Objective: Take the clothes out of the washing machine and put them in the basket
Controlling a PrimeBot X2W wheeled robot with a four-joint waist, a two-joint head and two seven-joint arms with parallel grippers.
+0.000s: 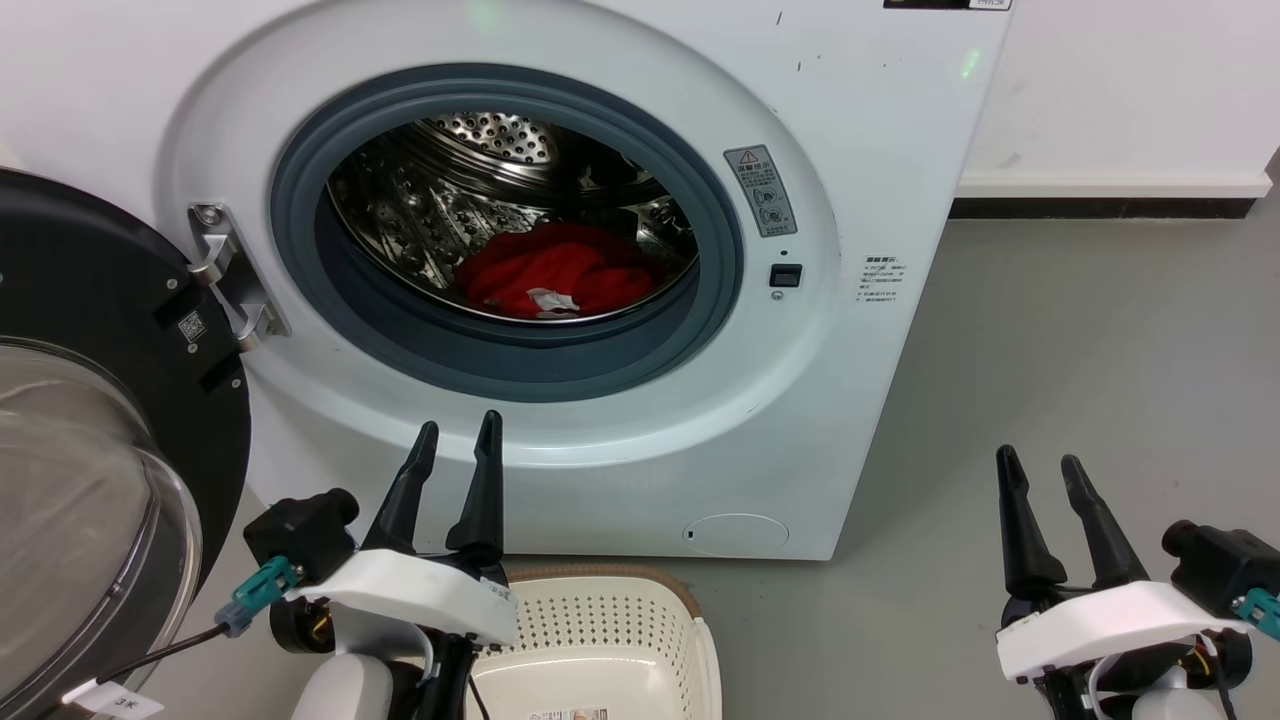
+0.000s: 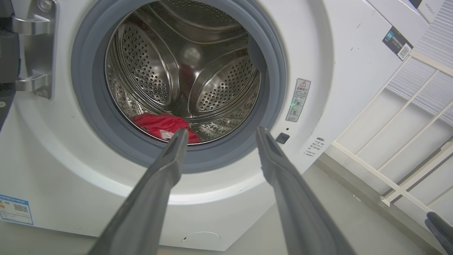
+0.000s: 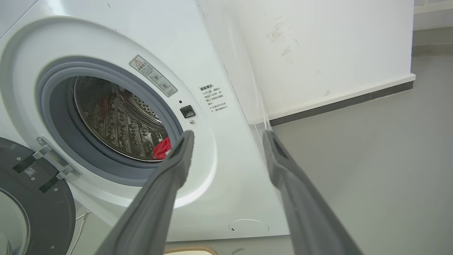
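Observation:
The white washing machine [image 1: 860, 150] stands before me with its black-framed glass door [image 1: 100, 480] swung wide to the left. Red clothes [image 1: 555, 272] lie bunched at the bottom of the steel drum, also seen as clothes [image 2: 161, 124] and clothes [image 3: 162, 148]. The cream basket [image 1: 610, 620] with a brown rim sits on the floor below the porthole, partly behind my left arm. My left gripper [image 1: 458, 435] is open, outside the machine below the porthole, holding nothing. My right gripper [image 1: 1040, 468] is open over the floor to the machine's right. Each wrist view shows its own open gripper: left gripper [image 2: 221, 132], right gripper [image 3: 228, 136].
Grey floor [image 1: 1100, 380] spreads to the right of the machine up to a white wall with a dark skirting strip [image 1: 1110, 208]. A white slatted frame [image 2: 407, 117] shows at the right in the left wrist view. The door's steel hinge [image 1: 225, 275] juts out left of the porthole.

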